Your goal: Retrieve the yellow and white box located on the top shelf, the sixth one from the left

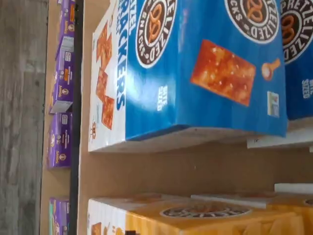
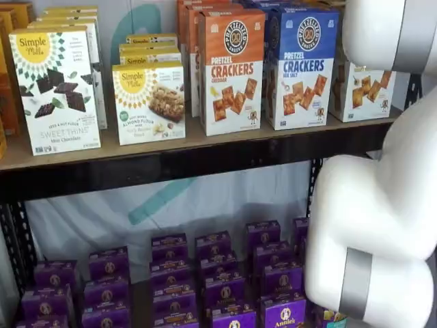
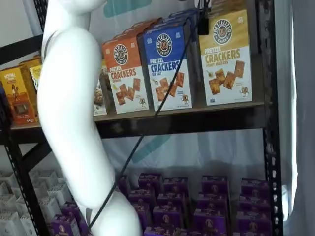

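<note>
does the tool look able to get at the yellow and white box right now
Probably yes. The yellow and white box stands at the front edge of the top shelf with nothing before it, and the blue box beside it leaves a gap. The tool hangs just above, its opening unclear.

Blue box (image 1: 195, 68): seen close, turned sideways.
Yellow and white box (image 1: 205, 218): beside it, a gap between.
Purple boxes (image 1: 62, 98): lower shelf.
</note>
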`<state>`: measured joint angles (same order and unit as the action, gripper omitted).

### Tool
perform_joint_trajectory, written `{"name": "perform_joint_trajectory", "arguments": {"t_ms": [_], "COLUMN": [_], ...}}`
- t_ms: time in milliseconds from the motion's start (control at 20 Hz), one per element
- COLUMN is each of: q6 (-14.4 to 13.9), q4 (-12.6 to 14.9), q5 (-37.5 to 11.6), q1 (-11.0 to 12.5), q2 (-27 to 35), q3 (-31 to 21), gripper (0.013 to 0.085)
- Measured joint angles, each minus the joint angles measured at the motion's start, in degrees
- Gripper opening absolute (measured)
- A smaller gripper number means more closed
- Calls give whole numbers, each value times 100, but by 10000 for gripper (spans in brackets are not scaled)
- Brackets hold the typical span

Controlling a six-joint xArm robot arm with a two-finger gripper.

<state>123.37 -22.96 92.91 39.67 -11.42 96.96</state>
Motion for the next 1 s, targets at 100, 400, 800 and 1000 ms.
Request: {"name": "perform_joint_trajectory", "arguments": {"t_ms": [100,400,800,1000], "q6": [-14,-40,-137,-173], "q4": [105,276,765,985], "q5": [-50,16,849,972], "q1": [-71,-145,-251,-356], "q2": [50,233,744,806], "q3": [6,159,1005,1104], "gripper": [850,850,850,850]}}
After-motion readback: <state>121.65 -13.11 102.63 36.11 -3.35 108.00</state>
